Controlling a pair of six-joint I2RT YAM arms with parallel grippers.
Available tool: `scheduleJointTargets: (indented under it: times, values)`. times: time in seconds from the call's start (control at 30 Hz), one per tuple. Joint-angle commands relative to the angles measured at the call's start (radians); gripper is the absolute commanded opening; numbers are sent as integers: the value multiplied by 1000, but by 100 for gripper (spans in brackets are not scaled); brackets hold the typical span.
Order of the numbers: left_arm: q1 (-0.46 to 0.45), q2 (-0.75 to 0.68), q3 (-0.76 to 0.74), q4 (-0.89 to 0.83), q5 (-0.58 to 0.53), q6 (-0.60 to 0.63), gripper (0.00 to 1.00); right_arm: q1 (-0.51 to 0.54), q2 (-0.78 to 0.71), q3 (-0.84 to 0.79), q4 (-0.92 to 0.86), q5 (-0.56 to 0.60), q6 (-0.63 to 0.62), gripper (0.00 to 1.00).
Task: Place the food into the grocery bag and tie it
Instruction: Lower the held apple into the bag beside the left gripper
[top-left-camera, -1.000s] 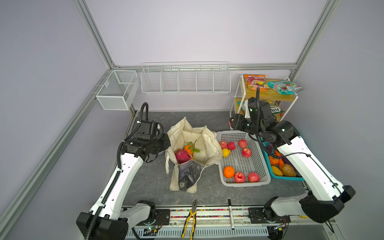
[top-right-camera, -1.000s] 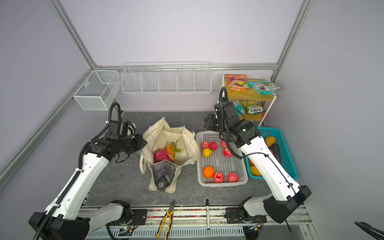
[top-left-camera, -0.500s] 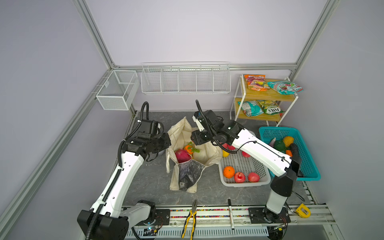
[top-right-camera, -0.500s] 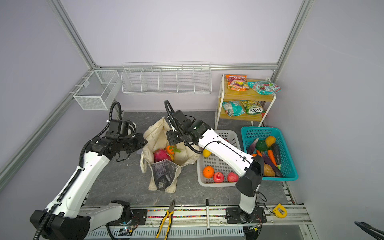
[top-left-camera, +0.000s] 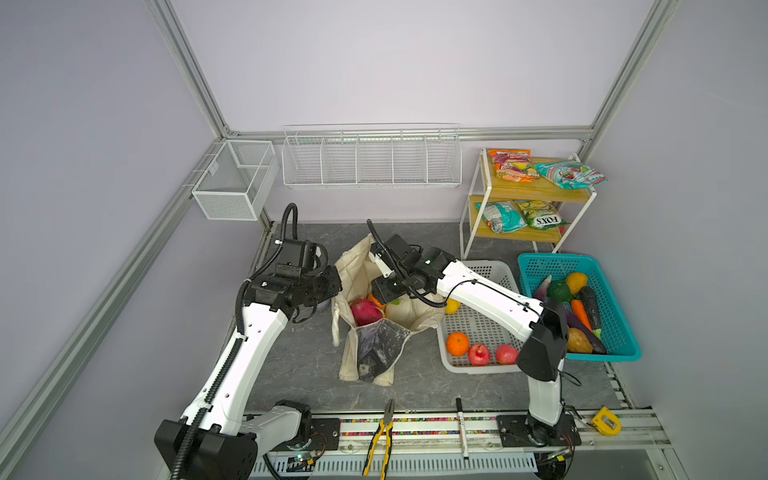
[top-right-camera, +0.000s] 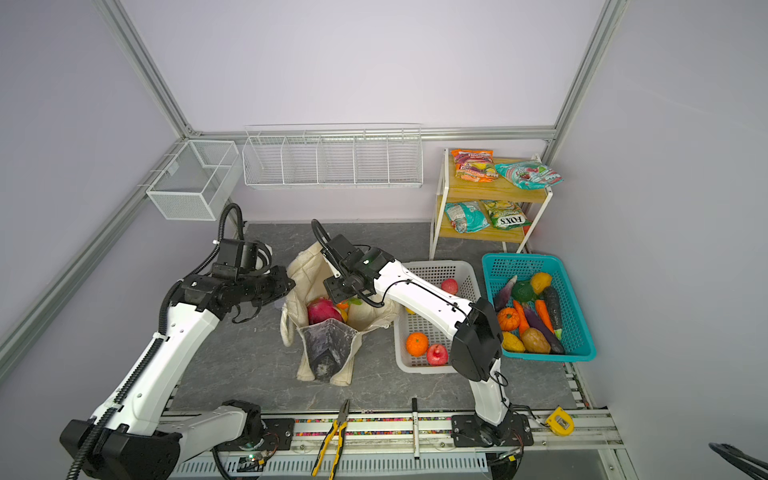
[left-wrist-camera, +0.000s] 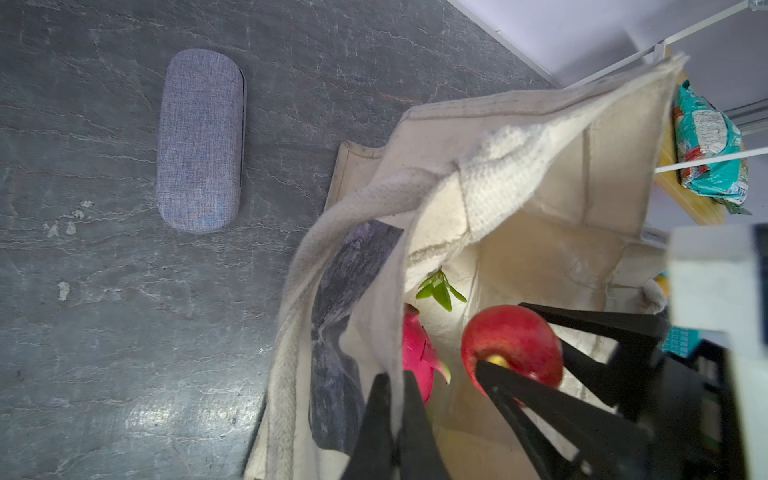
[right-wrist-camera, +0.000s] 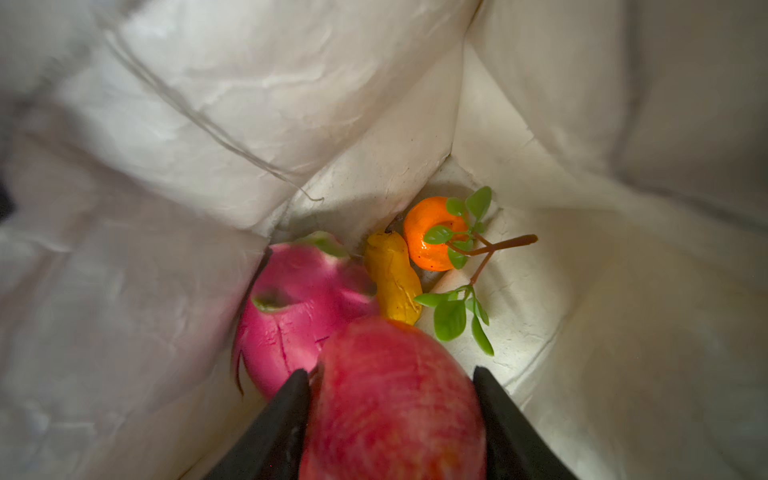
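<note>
- Grocery bag (top-left-camera: 353, 270): a cream tote of woven canvas, soft and creased, with a dark grey marbled panel (top-left-camera: 376, 345) drooping at its front. It stands mouth-open on the grey, stone-veined table (top-left-camera: 299, 374), between the left arm and the white perforated basket (top-left-camera: 492, 266).
- Left gripper (left-wrist-camera: 395, 376): 2 black tapered fingers are pressed together on the bag's rim. They pinch the canvas beside a thick ribbed strap handle (left-wrist-camera: 332, 232).
- Right gripper (right-wrist-camera: 388, 374): 2 black fingers pinch a smooth, red-streaked apple (right-wrist-camera: 390, 415) inside the bag's mouth, above the contents.
- Bag contents, gathered in 1 corner of the floor: a magenta dragon fruit (right-wrist-camera: 299, 307) with green-tipped scales, a wrinkled yellow fruit (right-wrist-camera: 392, 282), and a glossy orange mandarin (right-wrist-camera: 419, 253) on a leafy brown twig.
- Outside the bag: an oblong grey-blue fabric case (left-wrist-camera: 199, 141) with rounded ends lies flat on the table, apart from the tote.
- Hidden or unclear: in both top views the right wrist covers the apple and both fingers. The left fingertips cannot be made out there against the rim. In the right wrist view the apple is blurred and cut off at the frame's edge. What kind the yellow fruit is cannot be told.
</note>
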Motion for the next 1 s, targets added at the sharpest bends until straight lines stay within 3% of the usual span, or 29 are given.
scheduleJointTargets:
  times: [0.0, 0.53, 0.97]
  values:
    - [-4, -2, 30, -13, -1, 8, 0, 4, 34, 16, 13, 5, -28, 45]
    - [-4, -5, 42, -24, -4, 13, 0, 9, 131, -26, 81, -32, 27, 45]
    - [-4, -3, 47, -21, 2, 19, 0, 7, 150, -64, 86, 58, -12, 49]
